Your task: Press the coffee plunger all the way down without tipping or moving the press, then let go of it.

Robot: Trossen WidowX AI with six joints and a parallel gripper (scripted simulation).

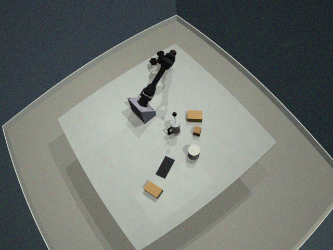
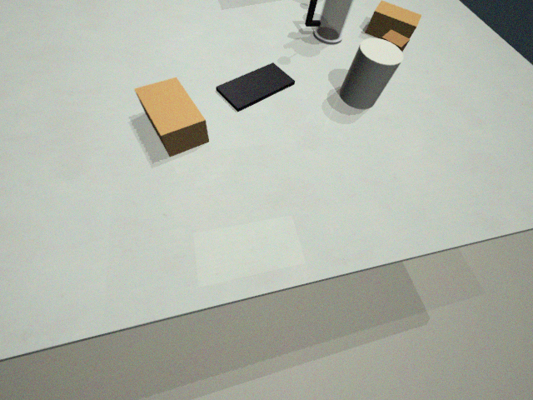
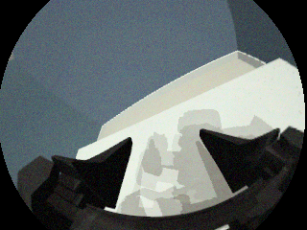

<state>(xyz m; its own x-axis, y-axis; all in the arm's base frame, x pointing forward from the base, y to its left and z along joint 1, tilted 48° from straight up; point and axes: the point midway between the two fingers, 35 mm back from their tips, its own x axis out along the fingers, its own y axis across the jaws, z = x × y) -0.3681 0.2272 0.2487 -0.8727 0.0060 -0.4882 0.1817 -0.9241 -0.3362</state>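
The coffee press (image 1: 176,129) (image 2: 333,19) is a small glass cylinder with a black handle, standing upright on the white table top (image 1: 107,139), right of the arm's base. Its plunger rod stands raised with the black knob (image 1: 174,114) well above the glass. In the exterior view only its lower part shows, at the top edge. My gripper (image 1: 156,57) (image 3: 167,137) is open and empty. It hangs high up at the end of the raised arm, far behind the press and pointing away from it. The wrist view shows only the table top, the wall and both fingers.
An orange box (image 1: 194,115) (image 2: 394,19) and a small orange cube (image 1: 196,130) (image 2: 396,38) lie right of the press. A white-topped grey cylinder (image 1: 193,151) (image 2: 370,75), a flat dark slab (image 1: 165,166) (image 2: 255,86) and another orange box (image 1: 153,189) (image 2: 171,113) lie nearer the front.
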